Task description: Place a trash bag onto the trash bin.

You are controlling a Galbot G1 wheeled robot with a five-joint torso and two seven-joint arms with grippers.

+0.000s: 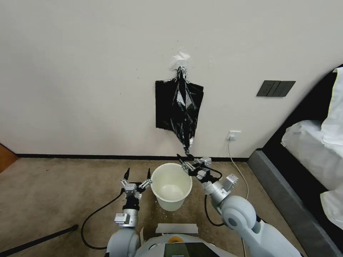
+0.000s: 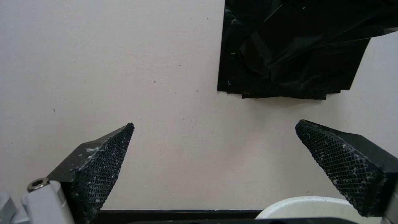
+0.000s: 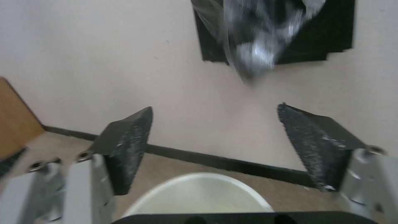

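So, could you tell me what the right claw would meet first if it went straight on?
Probably the trash bag hanging just beyond the open right claw, then the wall; depth is uncertain.

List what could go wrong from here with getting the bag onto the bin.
1. The trash bag hangs from the wall, gathered at the same top as the flat bundle; a pull could drag both down.
2. The right gripper is open just under the bag's narrow tip, so it may close on too little plastic.
3. The trash bin stands unheld beside the open left gripper.
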